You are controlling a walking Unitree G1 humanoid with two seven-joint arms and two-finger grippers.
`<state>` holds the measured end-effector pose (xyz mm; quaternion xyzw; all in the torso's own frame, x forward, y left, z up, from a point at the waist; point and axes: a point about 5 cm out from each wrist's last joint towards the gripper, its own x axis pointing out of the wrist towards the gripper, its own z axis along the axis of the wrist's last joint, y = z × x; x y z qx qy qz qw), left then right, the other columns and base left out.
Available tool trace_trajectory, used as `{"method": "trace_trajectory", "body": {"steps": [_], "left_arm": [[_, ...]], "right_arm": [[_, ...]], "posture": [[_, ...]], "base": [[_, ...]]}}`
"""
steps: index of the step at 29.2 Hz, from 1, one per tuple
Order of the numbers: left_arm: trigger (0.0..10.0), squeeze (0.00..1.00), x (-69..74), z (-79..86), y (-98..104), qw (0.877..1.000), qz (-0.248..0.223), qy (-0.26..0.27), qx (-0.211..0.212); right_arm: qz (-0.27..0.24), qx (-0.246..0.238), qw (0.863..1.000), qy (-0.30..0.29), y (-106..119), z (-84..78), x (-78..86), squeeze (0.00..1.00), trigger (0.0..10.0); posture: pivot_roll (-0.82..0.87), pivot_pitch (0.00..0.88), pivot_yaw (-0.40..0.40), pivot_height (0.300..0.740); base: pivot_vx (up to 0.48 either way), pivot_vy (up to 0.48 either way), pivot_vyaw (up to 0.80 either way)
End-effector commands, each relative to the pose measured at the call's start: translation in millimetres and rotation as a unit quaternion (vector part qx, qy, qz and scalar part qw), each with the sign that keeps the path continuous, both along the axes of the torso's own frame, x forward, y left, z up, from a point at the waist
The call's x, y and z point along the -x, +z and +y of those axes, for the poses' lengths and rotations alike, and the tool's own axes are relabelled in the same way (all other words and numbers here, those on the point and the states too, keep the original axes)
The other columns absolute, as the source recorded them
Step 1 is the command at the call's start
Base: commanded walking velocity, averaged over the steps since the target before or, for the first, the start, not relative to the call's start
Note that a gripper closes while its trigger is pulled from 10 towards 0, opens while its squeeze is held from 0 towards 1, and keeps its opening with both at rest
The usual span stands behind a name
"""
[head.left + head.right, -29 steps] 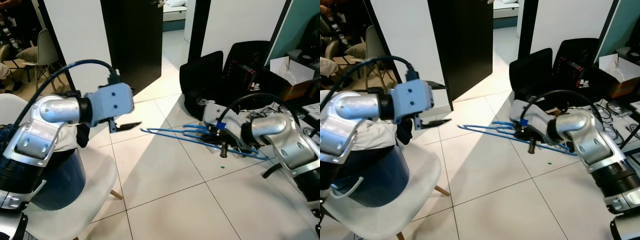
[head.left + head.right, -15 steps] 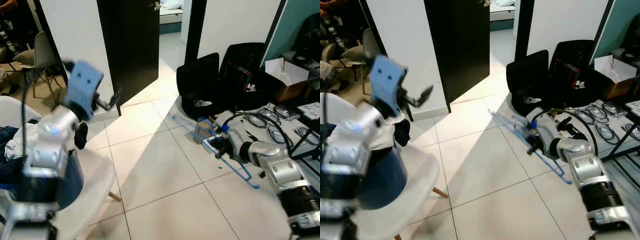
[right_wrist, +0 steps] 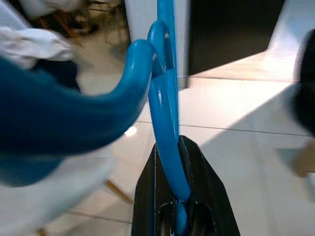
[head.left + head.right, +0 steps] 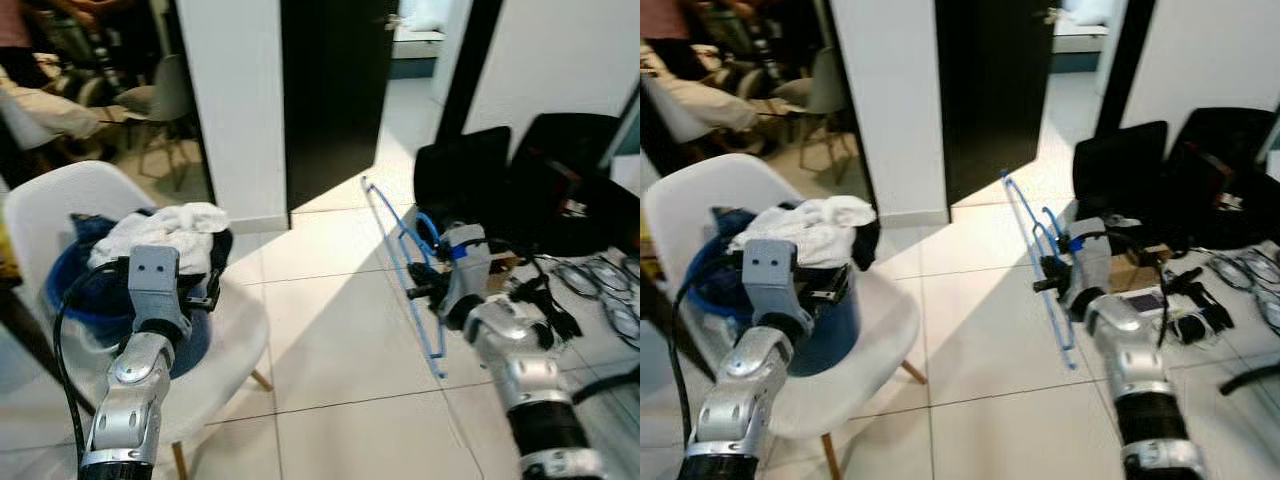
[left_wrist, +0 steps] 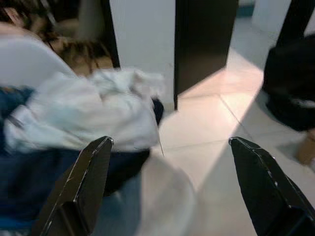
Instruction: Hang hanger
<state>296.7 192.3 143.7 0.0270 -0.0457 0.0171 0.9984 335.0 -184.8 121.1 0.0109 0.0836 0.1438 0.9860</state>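
Blue plastic hanger (image 4: 405, 262) stands nearly upright over the floor tiles, long axis vertical, clamped in the right gripper (image 4: 432, 290) jaws at mid-length. The left gripper (image 5: 170, 189), jaws apart, hovers by the white chair (image 4: 232, 330) holding laundry, well apart.

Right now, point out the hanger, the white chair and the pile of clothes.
hanger (image 4: 395, 245), left eye view, on its long blue bar.
white chair (image 4: 885, 325), right eye view, on the bare seat edge.
pile of clothes (image 4: 810, 225), right eye view, on the white cloth on top.
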Motion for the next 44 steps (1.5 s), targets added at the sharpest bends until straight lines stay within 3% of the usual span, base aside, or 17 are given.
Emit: {"method": "trace_trajectory", "body": {"steps": [1,3,9,15,28,34,39,40,44], "left_arm": [[10.0,0.00,-2.2,-4.6,8.5,1.000,-0.017,-0.001,-0.017],[10.0,0.00,-3.4,-7.8,13.7,0.999,-0.023,0.003,-0.023],[10.0,0.00,-5.8,-16.6,24.1,0.999,-0.044,-0.003,-0.029],[10.0,0.00,-5.7,-19.1,30.2,0.998,-0.057,-0.005,-0.031],[10.0,0.00,-9.4,-27.1,48.3,0.996,-0.083,-0.013,-0.032],[10.0,0.00,-17.1,-34.1,39.0,0.999,-0.032,-0.020,-0.035],[10.0,0.00,-19.5,-35.7,14.6,0.995,0.074,-0.024,-0.063],[10.0,0.00,-19.5,-35.7,14.6,0.995,0.074,-0.024,-0.063],[10.0,0.00,-15.7,-28.5,-4.0,0.988,0.150,0.003,-0.043]], "right_arm": [[-0.028,-0.009,0.999,-0.014,8.7,-2.3,0.3,0.00,10.0],[-0.034,-0.026,0.999,-0.013,7.5,6.4,1.7,0.00,10.0],[-0.044,-0.016,0.999,0.019,2.4,20.4,6.7,0.00,10.0],[-0.056,-0.035,0.998,0.020,4.4,27.6,6.2,0.00,10.0],[-0.057,-0.014,0.997,0.045,3.1,39.2,7.8,0.00,10.0],[-0.053,-0.005,0.997,0.052,1.7,41.4,6.8,0.00,10.0],[-0.052,-0.002,0.997,0.052,1.3,41.9,6.7,0.00,10.0],[-0.052,-0.002,0.997,0.052,1.3,41.9,6.7,0.00,10.0],[-0.051,0.002,0.997,0.051,1.5,41.8,6.1,0.00,10.0]], "posture": [[0.03,0.023,-0.033,0.740],[0.02,0.022,-0.032,0.740],[0.03,0.019,-0.031,0.740],[0.03,0.017,-0.031,0.740],[0.02,0.020,-0.026,0.740],[0.02,0.020,-0.025,0.740],[0.01,0.018,-0.024,0.740],[0.01,0.018,-0.024,0.740],[0.01,0.019,-0.025,0.740]], "base": [[0.337,0.000,0.00],[0.337,0.000,0.00],[0.337,0.000,0.25],[0.338,0.000,0.69],[0.329,0.000,0.00],[0.049,0.000,0.00],[0.000,0.000,0.00],[0.000,0.000,0.00],[0.000,0.000,0.00]]}}
